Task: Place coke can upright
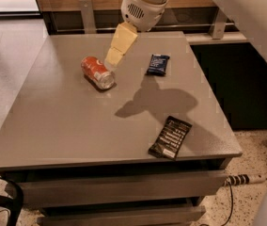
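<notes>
The coke can (97, 72), red-orange with a silver end, lies on its side on the grey table (53, 121), left of centre toward the back. My gripper (113, 57), with pale yellow fingers under a white wrist, hangs above the table just right of the can and slightly behind it. It is not touching the can and holds nothing that I can see.
A dark blue snack packet (158, 64) lies flat to the right of the gripper. A black snack packet (170, 137) lies near the table's front right edge. The arm's shadow (154, 100) falls between them. A power strip (244, 179) lies on the floor at the right.
</notes>
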